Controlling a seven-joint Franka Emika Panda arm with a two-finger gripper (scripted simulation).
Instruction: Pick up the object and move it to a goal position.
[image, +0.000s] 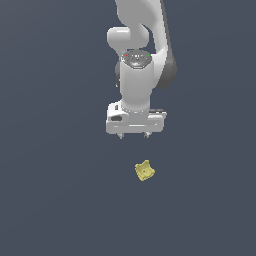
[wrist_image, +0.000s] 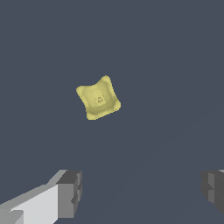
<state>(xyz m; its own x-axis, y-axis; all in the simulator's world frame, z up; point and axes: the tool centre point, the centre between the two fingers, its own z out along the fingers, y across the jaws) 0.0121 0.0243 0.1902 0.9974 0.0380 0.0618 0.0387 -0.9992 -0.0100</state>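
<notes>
**The object waiting on the floor, the gripper not yet lined up**

The object (image: 144, 171), a small pale-yellow chunk with a hollowed, jagged-edged top, is lying on the plain dark surface (image: 50, 200), nearer the camera than the arm and a little toward the exterior view's right of the hand. It is sitting apart from everything; nothing is touching it.

The main risk, as a judgement from this pose, is a misaligned descent. The wrist view is showing the piece off to one side of the line between the fingers rather than between them, so a straight drop from here would probably put one finger on top of it or knock it sideways. The piece is also turned at an angle to the fingers, with flared corners and an uneven rim, so a closing grip could catch two corners and let it twist or pop out. Its small size against the hand is leaving little margin for error. No goal marker is showing in either view, so where it must go cannot be told.

The gripper (image: 133, 135) is hanging above the surface, pointing down. Its fingers (wrist_image: 70, 192) are standing spread wide, with a broad gap between them, and are holding and touching nothing.
</notes>
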